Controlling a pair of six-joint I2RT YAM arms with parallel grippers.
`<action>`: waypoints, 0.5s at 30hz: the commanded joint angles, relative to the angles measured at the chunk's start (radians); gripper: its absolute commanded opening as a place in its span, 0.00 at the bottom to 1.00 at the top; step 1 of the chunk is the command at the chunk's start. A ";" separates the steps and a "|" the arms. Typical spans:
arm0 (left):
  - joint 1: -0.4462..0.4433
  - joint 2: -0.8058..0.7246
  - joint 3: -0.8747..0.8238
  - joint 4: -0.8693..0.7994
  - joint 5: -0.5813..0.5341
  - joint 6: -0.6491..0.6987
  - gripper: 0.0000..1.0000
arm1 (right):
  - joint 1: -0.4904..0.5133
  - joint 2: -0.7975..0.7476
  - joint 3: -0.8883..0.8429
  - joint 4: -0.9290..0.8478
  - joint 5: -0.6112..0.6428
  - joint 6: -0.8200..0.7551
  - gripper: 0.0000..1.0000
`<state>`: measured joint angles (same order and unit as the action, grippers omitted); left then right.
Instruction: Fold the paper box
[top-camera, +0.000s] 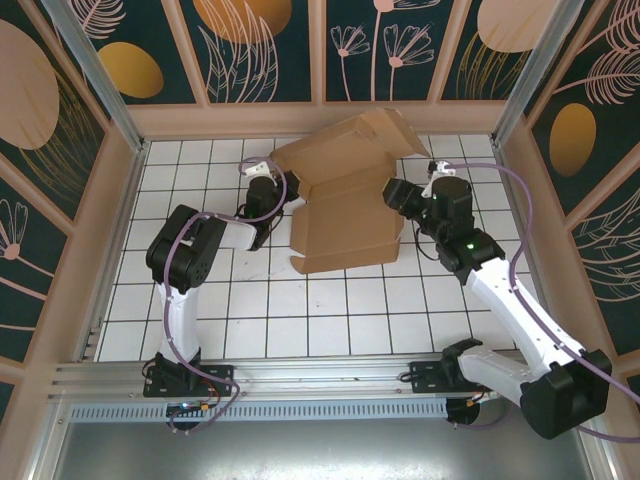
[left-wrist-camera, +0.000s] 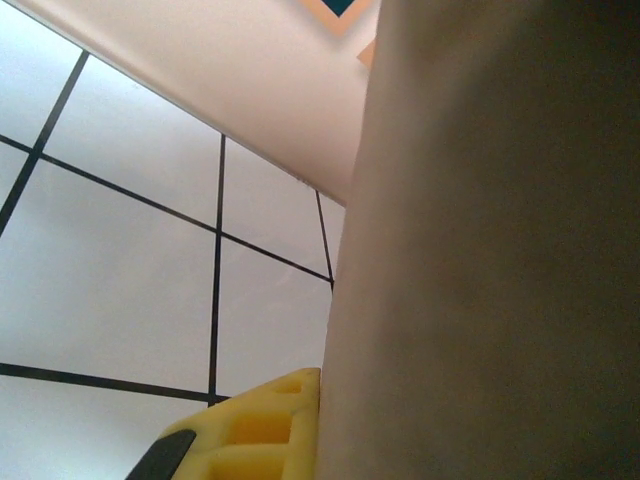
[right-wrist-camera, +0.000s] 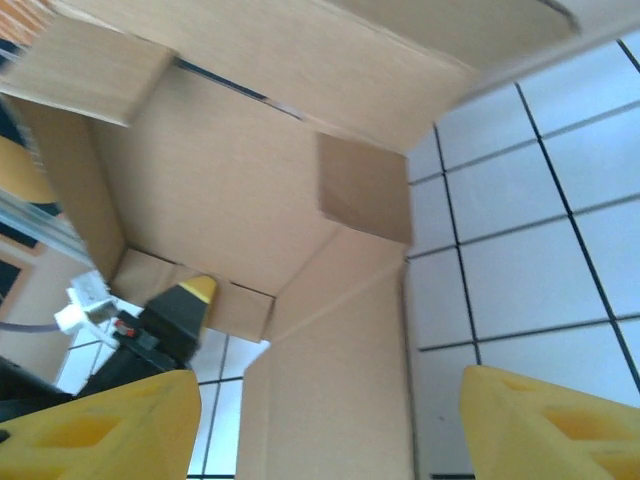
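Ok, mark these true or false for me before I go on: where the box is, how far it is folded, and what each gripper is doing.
1. The right gripper is open. True.
2. The paper box lies completely flat. False: its far panel and side walls stand up from the base.
3. The left gripper is shut at the box's left side, with cardboard right against its finger. True.
4. The right gripper is clamped on a flap. False: its jaws stand wide apart at the box's right side.
5. The box sits at the near edge, by the arm bases. False: it lies on the far part of the tiled table, near the back wall.
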<state>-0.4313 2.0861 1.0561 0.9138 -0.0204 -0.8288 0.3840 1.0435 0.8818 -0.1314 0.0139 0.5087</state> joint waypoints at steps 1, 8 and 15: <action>0.001 -0.035 0.029 0.023 0.041 -0.045 0.00 | -0.049 0.018 -0.031 0.002 -0.094 0.031 0.64; 0.001 -0.036 0.059 0.019 0.126 -0.094 0.00 | -0.137 0.048 -0.099 0.117 -0.325 0.109 0.18; 0.008 -0.021 0.084 0.023 0.184 -0.135 0.00 | -0.214 0.024 -0.176 0.316 -0.625 0.179 0.00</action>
<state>-0.4229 2.0857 1.0977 0.8928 0.0868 -0.9005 0.1875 1.0882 0.7387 0.0452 -0.4061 0.6384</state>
